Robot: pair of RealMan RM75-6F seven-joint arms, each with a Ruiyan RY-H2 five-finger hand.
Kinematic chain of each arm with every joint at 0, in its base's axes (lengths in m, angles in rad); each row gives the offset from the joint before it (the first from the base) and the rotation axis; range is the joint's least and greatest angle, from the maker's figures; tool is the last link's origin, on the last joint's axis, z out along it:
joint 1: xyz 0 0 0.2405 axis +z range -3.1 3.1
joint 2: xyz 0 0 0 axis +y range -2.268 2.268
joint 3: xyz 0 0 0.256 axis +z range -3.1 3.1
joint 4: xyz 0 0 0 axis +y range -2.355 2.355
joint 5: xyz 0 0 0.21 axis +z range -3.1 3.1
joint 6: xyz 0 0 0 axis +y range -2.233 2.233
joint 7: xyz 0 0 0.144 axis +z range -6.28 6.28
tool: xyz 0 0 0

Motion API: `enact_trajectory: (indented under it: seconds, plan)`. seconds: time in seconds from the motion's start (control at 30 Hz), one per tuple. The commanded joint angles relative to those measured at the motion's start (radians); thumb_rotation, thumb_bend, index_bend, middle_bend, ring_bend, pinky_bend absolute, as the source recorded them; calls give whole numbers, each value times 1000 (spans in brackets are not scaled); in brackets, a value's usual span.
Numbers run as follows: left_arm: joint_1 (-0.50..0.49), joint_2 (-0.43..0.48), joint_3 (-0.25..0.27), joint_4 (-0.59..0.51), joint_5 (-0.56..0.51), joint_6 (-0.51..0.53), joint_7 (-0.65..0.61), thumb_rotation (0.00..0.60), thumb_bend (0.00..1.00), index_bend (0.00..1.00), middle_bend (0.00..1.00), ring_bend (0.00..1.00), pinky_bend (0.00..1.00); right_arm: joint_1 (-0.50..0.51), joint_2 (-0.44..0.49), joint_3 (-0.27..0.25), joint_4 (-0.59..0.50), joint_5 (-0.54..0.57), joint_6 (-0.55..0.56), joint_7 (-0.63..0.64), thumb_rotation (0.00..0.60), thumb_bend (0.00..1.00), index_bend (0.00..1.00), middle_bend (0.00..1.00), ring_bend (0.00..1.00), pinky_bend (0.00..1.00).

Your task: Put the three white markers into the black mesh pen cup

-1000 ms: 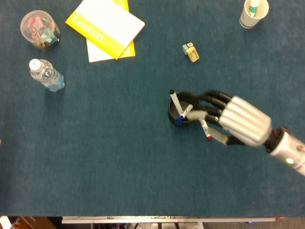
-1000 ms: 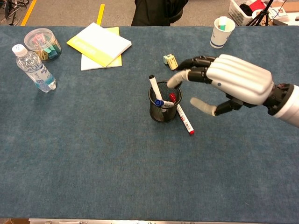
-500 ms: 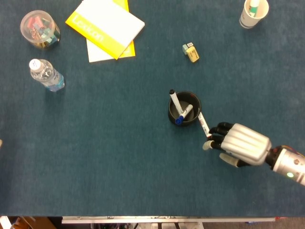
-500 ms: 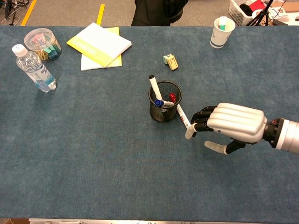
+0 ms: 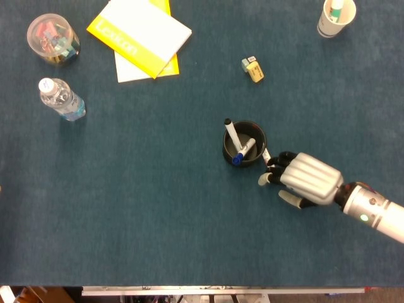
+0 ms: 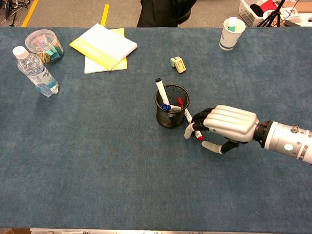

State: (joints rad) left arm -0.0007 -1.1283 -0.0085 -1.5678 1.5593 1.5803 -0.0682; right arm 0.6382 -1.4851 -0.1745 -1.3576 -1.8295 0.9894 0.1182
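The right hand (image 6: 222,127), silver-backed with dark fingers, is seen low over the blue worktop (image 6: 97,161), just beside the black mesh pen cup (image 6: 171,106), and its fingers are curled down around the third white marker with the red cap (image 6: 190,122). Whether that marker is truly clamped or only covered by the fingertips cannot be told from either view; contact is likely, a firm grasp is not confirmed. The marker is lying on the worktop, its upper end touching or nearly touching the cup wall, its red-capped end tucked under the fingers. The left hand is not seen in either view. Inside the cup, two white markers are already standing: one with a black cap (image 5: 231,132) poking well above the rim and leaning left, one with a blue cap (image 5: 242,152) slanted across the opening. So two of three are judged done, and one is left, to be gripped, lifted and dropped in. The markers are slim white barrels with coloured caps, smooth and liable to roll. Further out, a small yellow-and-green eraser (image 6: 178,64) is noted beyond the cup, a white paper cup (image 6: 230,34) at the far right, yellow and white notebooks (image 6: 104,47), a clear plastic jar of clips (image 6: 44,46) and a small water bottle (image 6: 35,71) at the far left.
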Motion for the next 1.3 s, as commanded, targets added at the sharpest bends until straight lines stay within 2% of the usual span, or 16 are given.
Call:
enact_trajectory:
  seconds: [0.03, 0.27, 0.47, 0.63, 0.8, 1.03, 1.3]
  plan:
    - [0, 0, 0, 1, -1, -1, -1, 600, 150, 195, 177, 174, 137, 1, -6, 1, 11, 12, -7, -4, 600, 464, 326, 391, 222, 254]
    - [-3, -4, 1, 5, 2, -4, -5, 600, 149, 195, 177, 174, 137, -16, 4, -1, 26, 43, 3, -16, 600, 464, 326, 391, 222, 253]
    - [-7, -7, 1, 9, 3, -11, -9, 600, 150, 195, 177, 174, 137, -62, 67, 7, 24, 87, 62, -42, 600, 465, 326, 391, 222, 253]
    - [-8, -9, 1, 12, 3, -11, -12, 600, 150, 195, 177, 174, 137, -110, 129, 35, 38, 162, 104, -57, 600, 464, 326, 391, 222, 253]
    - [-7, -10, 4, 8, 9, -9, -7, 600, 150, 195, 177, 174, 137, -118, 154, 47, 11, 148, 142, -43, 600, 464, 326, 391, 222, 254]
    - [-5, -5, 7, -2, 13, -5, -1, 600, 150, 195, 177, 174, 137, -89, 103, 38, 2, 103, 102, -55, 600, 464, 326, 392, 222, 254]
    - [2, 3, 7, -2, 13, 7, -7, 600, 150, 195, 177, 174, 137, -54, 8, 101, 75, 137, 71, -65, 600, 463, 326, 392, 221, 253]
